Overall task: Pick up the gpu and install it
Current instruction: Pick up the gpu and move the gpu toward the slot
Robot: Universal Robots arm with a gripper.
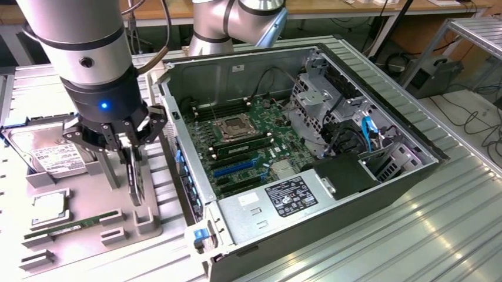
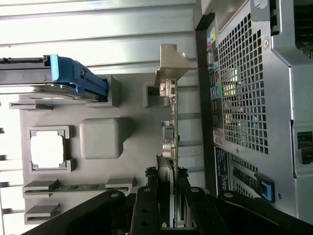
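The ribbed metal desk [image 1: 392, 235] carried an open computer case [image 1: 368, 82] lying on its side. Its motherboard [image 1: 251, 135] faced up, with the blue expansion slots [image 1: 235, 167] bare. Just beside the case, on the exterior view's left, lay a grey parts tray [image 1: 153, 226]. It held a hard drive [image 1: 51, 157], a processor chip [image 1: 49, 207] and a RAM stick [image 1: 67, 228], each in its own recess.

The gripper [image 1: 126, 170] hung straight down over the edge of the tray nearest the case. The gpu [image 1: 138, 189] hung upright directly under it, clear of its tray slot, not lying flat.

In the wrist view the gpu [image 2: 169, 132] read as a thin strip running away from the fingers [image 2: 145, 210]. Its silver bracket [image 2: 172, 63] was at the far end, so its long axis ran along the tray, roughly parallel to the case's near wall. The two fingers stood one on each face, at the fan end of the card, across its thin dimension. No gap showed between them and the card, so I judged them closed on it rather than waiting apart.

The card's lower edge looked clear of the slot, so it appeared already lifted. The expansion slots lay toward the exterior view's right of the card, over the case wall.
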